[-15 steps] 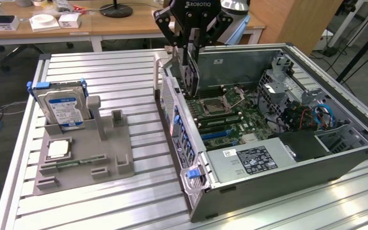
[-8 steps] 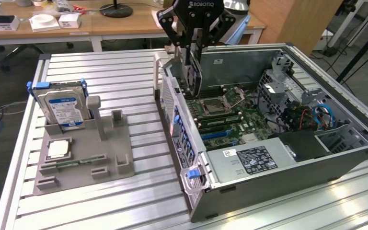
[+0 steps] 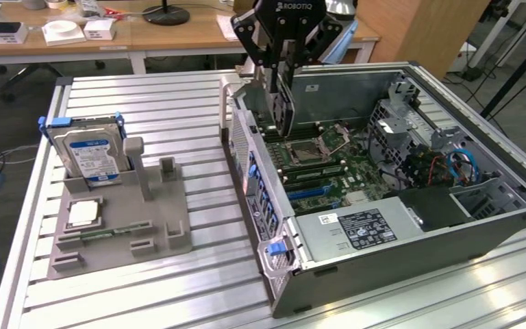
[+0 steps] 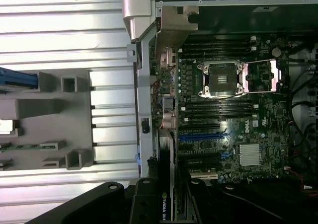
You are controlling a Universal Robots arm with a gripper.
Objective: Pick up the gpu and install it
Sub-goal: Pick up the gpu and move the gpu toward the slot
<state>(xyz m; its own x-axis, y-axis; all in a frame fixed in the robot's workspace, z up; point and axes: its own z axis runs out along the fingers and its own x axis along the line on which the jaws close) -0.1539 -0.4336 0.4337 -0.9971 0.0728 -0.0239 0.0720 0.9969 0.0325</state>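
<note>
Above open computer case (image 3: 427, 247), jaws pinching gpu (image 3: 284, 113) upright over motherboard (image 3: 327, 171); hard drive (image 3: 90, 154) in grey holder (image 3: 153, 212).

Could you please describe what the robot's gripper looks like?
The gripper is black all over, with two jointed fingers built from angular link bars under a compact body. White capital letters reading ROBOTIQ run across its front. In the wrist view its surface looks matte black, with a round bolt head.

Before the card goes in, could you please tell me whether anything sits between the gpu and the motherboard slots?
Nothing visible does. The hand grips the gpu upright above the open case, and the blue slots on the motherboard below lie bare.
</note>
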